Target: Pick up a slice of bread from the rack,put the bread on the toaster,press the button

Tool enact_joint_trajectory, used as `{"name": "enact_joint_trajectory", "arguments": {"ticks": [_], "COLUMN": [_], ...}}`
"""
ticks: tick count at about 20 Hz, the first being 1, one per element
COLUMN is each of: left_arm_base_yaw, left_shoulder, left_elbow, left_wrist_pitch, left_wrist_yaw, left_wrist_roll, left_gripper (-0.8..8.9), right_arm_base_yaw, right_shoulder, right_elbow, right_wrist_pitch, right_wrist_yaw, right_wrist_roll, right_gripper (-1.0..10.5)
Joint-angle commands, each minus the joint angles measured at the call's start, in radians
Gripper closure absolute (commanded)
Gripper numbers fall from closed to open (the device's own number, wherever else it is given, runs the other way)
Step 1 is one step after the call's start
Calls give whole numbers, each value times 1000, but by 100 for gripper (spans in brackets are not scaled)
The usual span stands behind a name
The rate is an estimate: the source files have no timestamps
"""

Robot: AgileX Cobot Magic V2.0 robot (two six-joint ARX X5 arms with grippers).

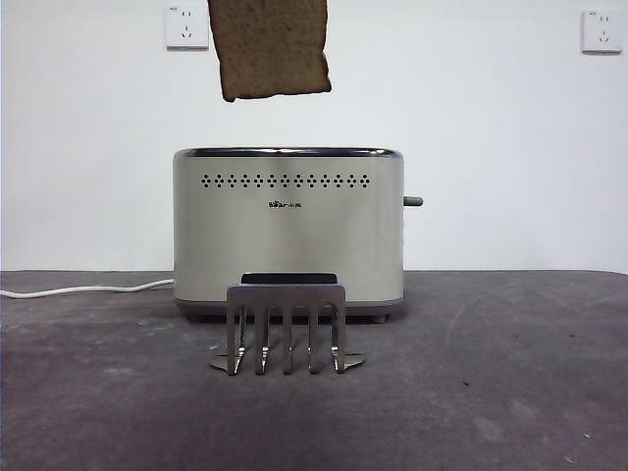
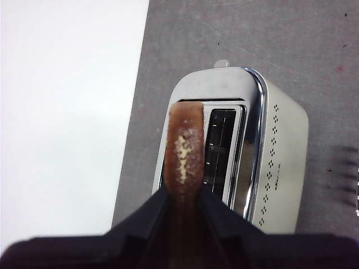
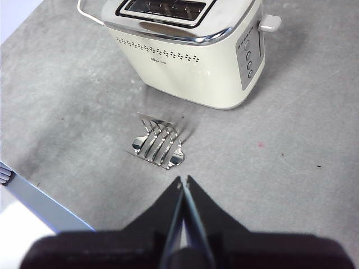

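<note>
The brown wholegrain slice of bread [image 1: 271,47] is hanging in the air above the toaster [image 1: 288,231], edge down and slightly tilted, its speckled crumb facing the front view. In the left wrist view its darker crust edge [image 2: 185,151] is lining up over the toaster's [image 2: 235,151] open slot. The boxy cream-white toaster is standing upright, chrome rim on top, a row of dark vent dots and a tiny logo on its front. The button [image 1: 413,201] is sticking out of its narrow side. The small silver rack [image 1: 286,329] is standing just before the toaster, holding no bread.
</note>
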Motion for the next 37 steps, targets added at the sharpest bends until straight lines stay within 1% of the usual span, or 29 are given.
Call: {"name": "enact_joint_trajectory", "arguments": {"ticks": [1, 2, 6, 13, 17, 21, 23, 24, 26, 27, 28, 30, 33, 36, 37], "left_arm_base_yaw": [26, 35, 53, 68, 95, 126, 137, 141, 146, 146, 146, 146, 146, 146, 146], "left_shoulder": [30, 45, 97, 155, 189, 216, 237, 248, 270, 275, 277, 277, 277, 272, 266], "left_elbow": [-3, -3, -3, -3, -3, -3, -3, -3, -3, -3, -3, -3, -3, -3, -3], "left_wrist_pitch": [13, 18, 29, 21, 13, 29, 49, 58, 70, 76, 90, 134, 185, 205, 208], "left_wrist_yaw": [75, 74, 77, 151, 160, 203, 204, 206, 214, 217, 217, 216, 189, 166, 164], "left_wrist_roll": [37, 50, 50, 50, 49, 48, 31, 5, -17, -21, -27, -49, -128, -146, -166], "left_gripper": [822, 822, 822, 822, 822, 822, 812, 789, 636, 582, 554, 552, 552, 552, 552], "right_arm_base_yaw": [2, 2, 2, 2, 2, 2, 2, 2, 2, 2, 2, 2, 2, 2, 2], "right_shoulder": [0, 0, 0, 2, 11, 28, 47, 60, 86, 100, 115, 146, 200, 257, 273], "right_elbow": [0, 0, 0, 0, 0, 0, 0, 0, 0, 0, 0, 0, 0, 0, 0], "right_wrist_pitch": [2, 2, 2, 2, 2, 2, 3, 8, 39, 61, 83, 132, 211, 294, 319], "right_wrist_yaw": [-3, -3, -3, -3, -3, -3, -3, -3, -3, -2, -2, -2, -2, -2, -3], "right_wrist_roll": [-8, -8, -8, -9, -8, -10, -26, -27, -26, -26, -26, -23, -6, 20, 23], "right_gripper": [958, 958, 958, 958, 958, 958, 958, 958, 958, 958, 958, 958, 958, 958, 958]}}
